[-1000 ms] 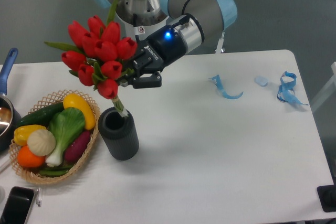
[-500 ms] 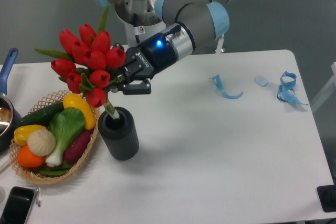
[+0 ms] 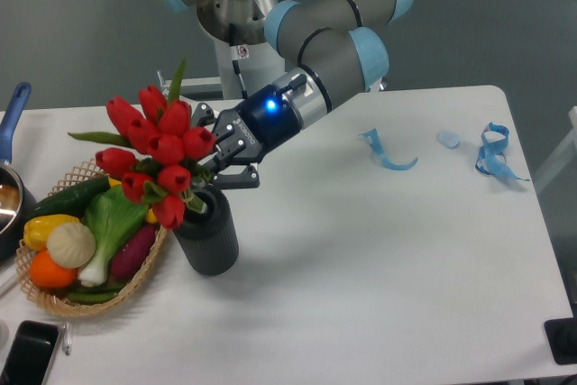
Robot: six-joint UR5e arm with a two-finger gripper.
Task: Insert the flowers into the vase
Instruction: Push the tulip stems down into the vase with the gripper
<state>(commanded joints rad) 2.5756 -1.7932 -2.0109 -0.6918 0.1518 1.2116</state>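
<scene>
The grey-and-blue arm's black two-finger gripper (image 3: 219,162) is gripping the bunch of red tulip buds with green leaves and stems (image 3: 155,152) by the stems just above the dark grey ribbed cylindrical vase (image 3: 207,233), the stems seemingly dipping into its round mouth, though the blooms are hiding the rim there and how deep they sit cannot be told. The bunch is leaning left, its heads hanging over the edge of the woven wicker basket of toy vegetables (image 3: 144,270), which is standing just beside the vase. To do this step well, the gripper should be righting the stems toward vertical while lowering slowly, keeping them centred in the mouth so the wide bunch is not tipping the vase or pushing it into the basket, and letting go only once the stems are resting on the bottom. The white table (image 3: 379,295) is bearing little else near the work: a blue-handled pot (image 3: 11,169) is sitting at the left edge, a dark phone (image 3: 27,353) is lying at the front-left corner, and scraps of blue ribbon (image 3: 388,152) are lying well apart to the right, none of them obstructing the descent.
</scene>
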